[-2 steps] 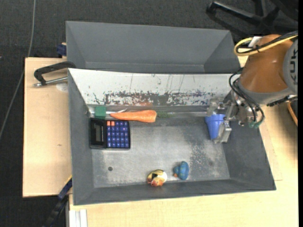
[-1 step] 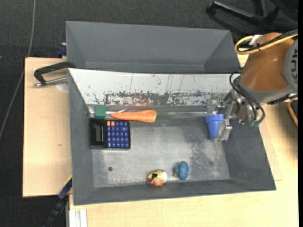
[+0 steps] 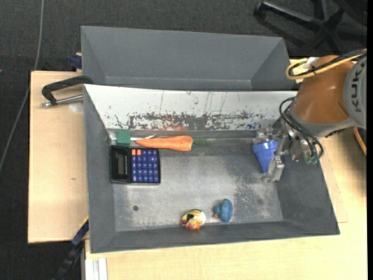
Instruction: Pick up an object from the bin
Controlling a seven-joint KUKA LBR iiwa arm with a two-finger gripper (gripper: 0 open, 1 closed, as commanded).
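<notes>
**A:** Item one, end effector (image 3: pixel 274 169) — location?

**B:** Low at the right end of the bin (image 3: pixel 192 182), near the back wall, with the arm entering from the right. How far open it was, and whether it had hold of anything, could not be told.

**A:** Item two, nearest thing?

**B:** Blue cup (image 3: pixel 264 152), small and tapered, just beside the end effector on its left. Whether the two were touching could not be told. Judged the likely pick.

**A:** Remaining stock?

**B:** Carrot (image 3: pixel 166 143) along the back wall, with a green block (image 3: pixel 123 137) at its left end. Calculator (image 3: pixel 135 164) just in front of them, on the left side. Blue toy (image 3: pixel 222 209) and yellow-red ball (image 3: pixel 193 219) side by side at the front wall. All were well apart from the end effector.

**A:** Risks entered?

**B:** Three, all judgement.
- **Poor catch:** the cup was beside the end effector rather than plainly within it, so closing there would likely catch only the rim or push the cup away.
- **Slip on lifting:** a smooth, tapered cup would tend to slip out if gripped on its slope.
- **Walls close by:** the right and back walls stood near, so a sideways correction might scrape the end effector on metal — or wedge the cup into the corner.
</notes>
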